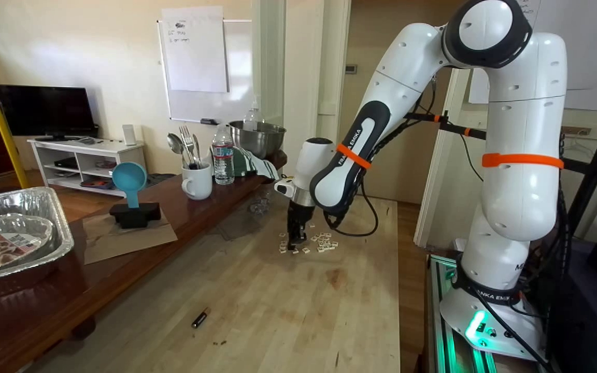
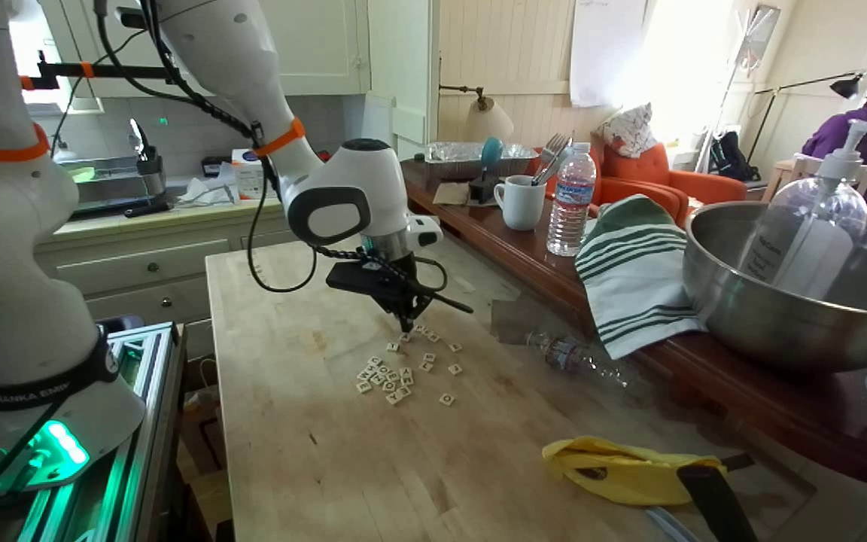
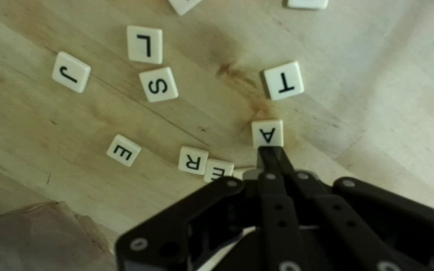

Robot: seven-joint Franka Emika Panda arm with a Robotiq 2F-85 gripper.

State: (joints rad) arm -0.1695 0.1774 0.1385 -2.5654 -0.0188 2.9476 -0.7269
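Observation:
My gripper (image 3: 271,150) is shut, its two fingertips pressed together with nothing visible between them. In the wrist view the tips overlap the near edge of a cream letter tile marked A (image 3: 267,131); whether they touch it I cannot tell. Beyond it lies the T tile (image 3: 284,80). To the left are the R tile (image 3: 193,160) and an E tile (image 3: 218,169), side by side, with another tile partly hidden behind the fingers. The S tile (image 3: 159,84), L tile (image 3: 145,44) and J tile (image 3: 71,72) lie farther off. In both exterior views the gripper (image 1: 293,247) points down among scattered tiles.
A battery (image 1: 200,317) lies on the wooden table. Along the table runs a raised dark ledge bearing a mug of cutlery (image 1: 197,182), a water bottle (image 2: 571,203) and a steel bowl (image 2: 757,324). A clear bottle (image 2: 565,354) and yellow pouch (image 2: 622,474) lie below it.

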